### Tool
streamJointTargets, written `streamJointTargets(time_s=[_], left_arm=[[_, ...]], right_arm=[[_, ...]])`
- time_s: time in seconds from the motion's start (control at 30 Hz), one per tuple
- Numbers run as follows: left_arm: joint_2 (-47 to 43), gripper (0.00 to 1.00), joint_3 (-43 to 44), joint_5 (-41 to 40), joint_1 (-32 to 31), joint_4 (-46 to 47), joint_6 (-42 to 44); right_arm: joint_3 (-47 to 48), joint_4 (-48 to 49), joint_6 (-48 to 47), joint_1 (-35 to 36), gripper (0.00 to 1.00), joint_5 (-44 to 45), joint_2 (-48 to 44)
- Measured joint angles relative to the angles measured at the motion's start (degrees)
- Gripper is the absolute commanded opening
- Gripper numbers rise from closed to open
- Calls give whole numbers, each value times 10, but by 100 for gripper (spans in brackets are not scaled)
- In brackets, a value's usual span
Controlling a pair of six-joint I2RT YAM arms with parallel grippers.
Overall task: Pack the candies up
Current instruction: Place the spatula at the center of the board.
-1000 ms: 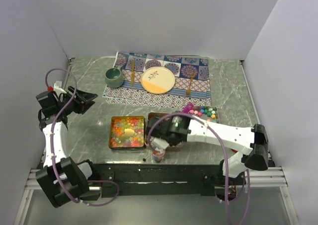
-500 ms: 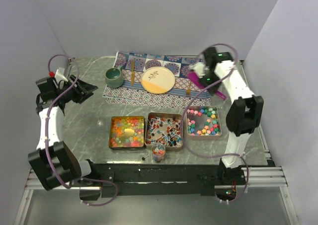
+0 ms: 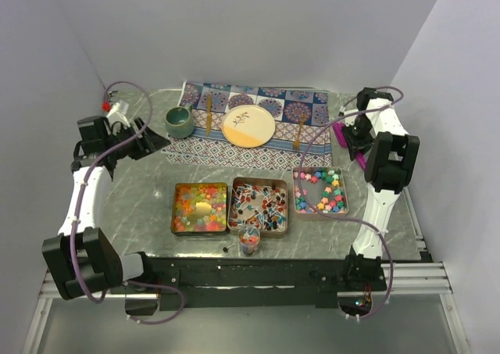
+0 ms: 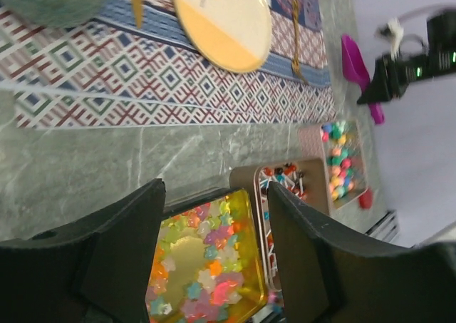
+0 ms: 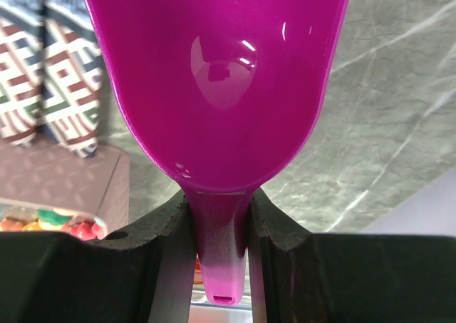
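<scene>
Three trays [image 3: 258, 180] of candies [image 3: 200, 205] line the table's [image 3: 141, 205] near edge, with a small cup [image 3: 249, 241] just in front of the middle one. The right gripper [image 5: 221, 244] clamps the scoop's [image 5: 217, 80] handle, bowl empty, by the right edge. The left gripper [image 4: 214, 202] hangs open, holding nothing. Scooping looks to be over: next, release the scoop on the table, then move the hand away.

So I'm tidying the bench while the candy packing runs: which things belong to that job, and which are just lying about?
Job: orange-yellow gummies; red-blue-white wrapped sweets; pastel star pieces; their three square metal tins; small clear cup of sweets; magenta plastic scoop in the right end effector.
Lying about: green ceramic mug; round cream-and-orange plate; two wooden utensils; patterned placemat.
</scene>
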Motion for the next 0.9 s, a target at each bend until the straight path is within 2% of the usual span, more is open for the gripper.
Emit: streamJointTargets(time_s=[0.1,0.27,0.33,0.37,0.4,0.43,0.67,0.73,0.77,0.8,0.83,0.9], left_arm=[[-17,67,-12,4,-38,13,34],[-26,67,-12,18,-113,16,118],[-24,67,-13,19,-132,15,142],[-23,67,-13,18,-139,15,148],[-21,67,-13,18,-145,16,153],[-16,67,-13,17,-150,17,156],[37,66,-6,6,-179,29,156],[44,67,5,1,-183,29,156],[45,67,11,-1,-183,29,156],[44,67,19,-3,-184,30,157],[43,67,25,-4,-184,31,157],[40,67,30,-9,-184,43,156]], right_arm=[[1,0,3,-6,34,0,9],[36,3,3,-18,40,-4,26],[46,5,3,-23,53,-6,31],[49,6,3,-26,54,-10,33],[52,5,3,-29,65,-16,35],[52,5,2,-31,69,-20,35],[82,-7,-1,-42,76,-53,38],[88,-3,-6,-48,84,-79,29],[70,15,-13,-54,89,-99,11],[25,44,-26,-62,100,-117,-24],[-18,60,-40,-69,100,-131,-61],[-157,98,-92,-87,100,-167,-194]])
